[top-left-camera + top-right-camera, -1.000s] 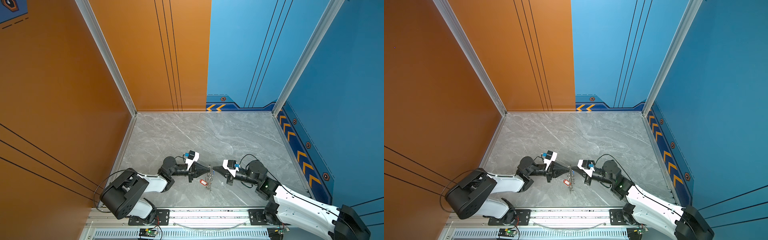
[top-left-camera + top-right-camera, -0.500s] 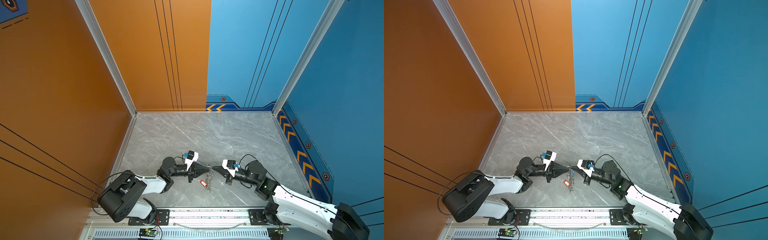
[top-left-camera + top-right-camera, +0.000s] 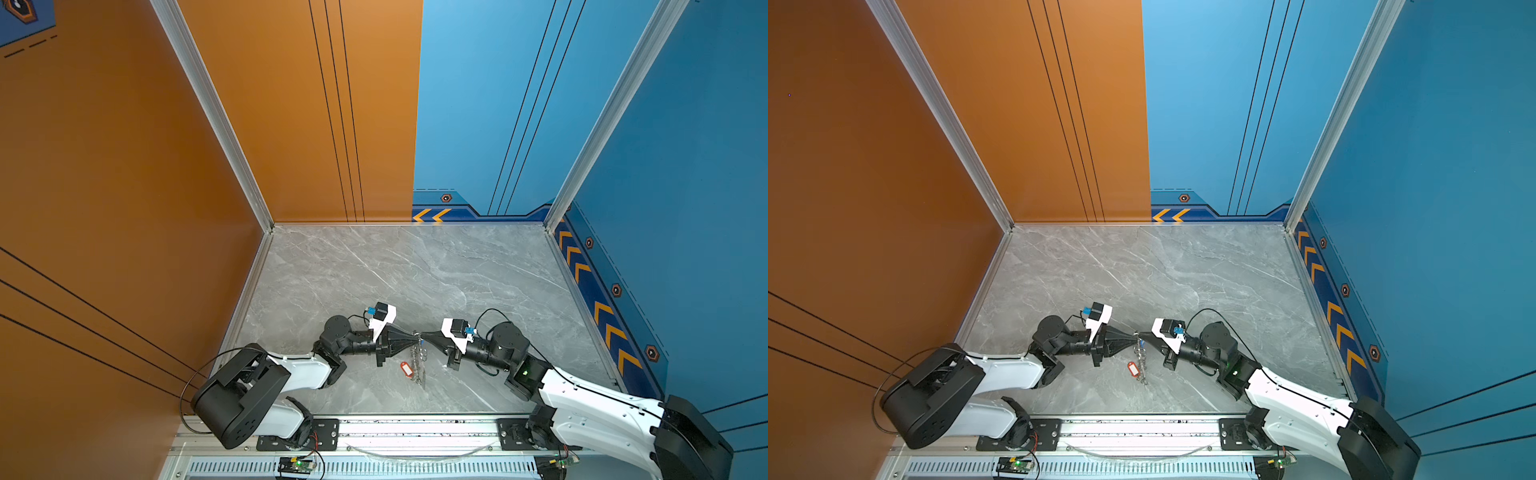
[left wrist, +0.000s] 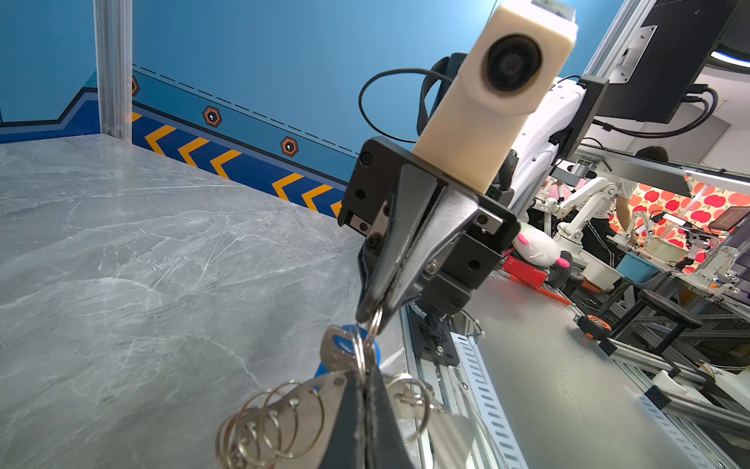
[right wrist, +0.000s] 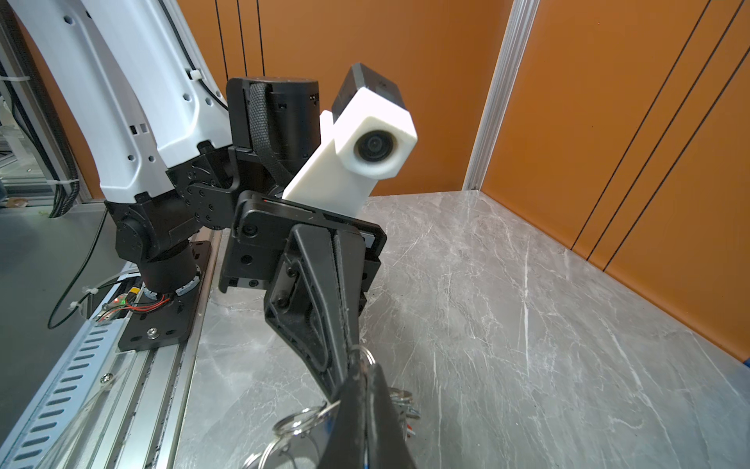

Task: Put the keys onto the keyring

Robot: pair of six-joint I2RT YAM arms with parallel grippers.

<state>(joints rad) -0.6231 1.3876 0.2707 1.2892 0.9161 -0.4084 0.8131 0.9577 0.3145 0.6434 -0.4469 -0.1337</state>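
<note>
keyring (image 4: 302, 406): you have one.
keys: you can count two, blue-tagged key (image 4: 337, 350) and red-tagged key (image 3: 406, 369).
left gripper (image 3: 412, 338): yours pinches the keyring.
right gripper (image 4: 370, 312): clamped on the blue-tagged key's ring.

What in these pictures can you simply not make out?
Top views: the keyring is too small to show which ring is pinched.
Left wrist view: the left gripper covers the keyring's middle; the picture's edge cuts off the rest.
Right wrist view: the right gripper hides most of the keyring.
The keys: only one shows clearly, so no count.
The red tag: its key is too small to see.
</note>
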